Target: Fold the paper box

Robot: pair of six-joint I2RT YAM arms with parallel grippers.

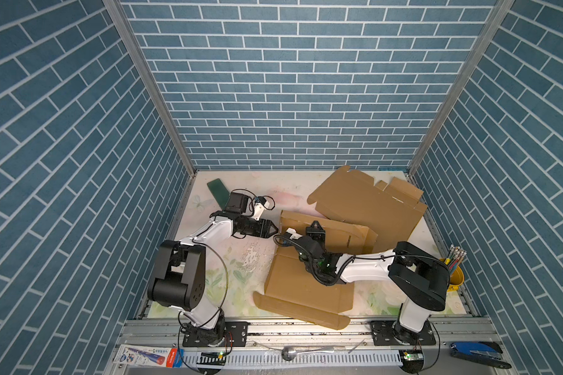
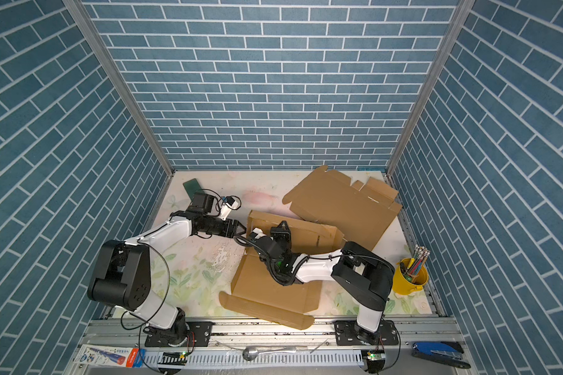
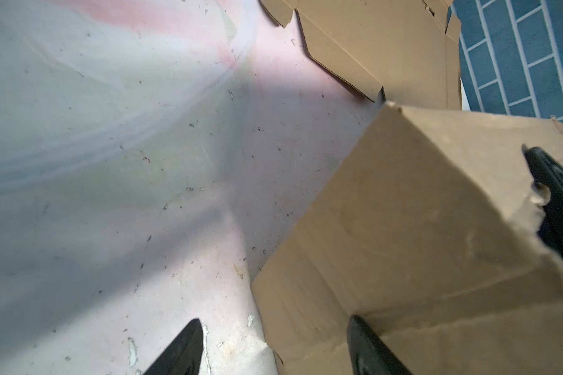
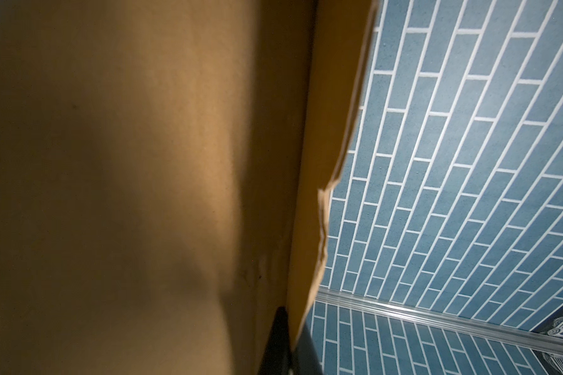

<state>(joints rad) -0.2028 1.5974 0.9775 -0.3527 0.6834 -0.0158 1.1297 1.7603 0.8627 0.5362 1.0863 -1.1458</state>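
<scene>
both top views look steeply down from high on the whole table; each wrist view sits close against the paper box.

No legible text anywhere; print on packet too small to read.

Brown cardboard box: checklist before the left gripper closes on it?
1. Right gripper shut on the raised far wall of the brown cardboard box: ok.
2. Left gripper open: ok.
3. Box corner between the left jaws: cannot tell. One finger is in front of the cardboard, the other over the floral tabletop.
4. Front flap folded up: not ok, it lies flat.
5. Second flat cardboard sheet clear of the box: cannot tell. They overlap in both top views.
</scene>
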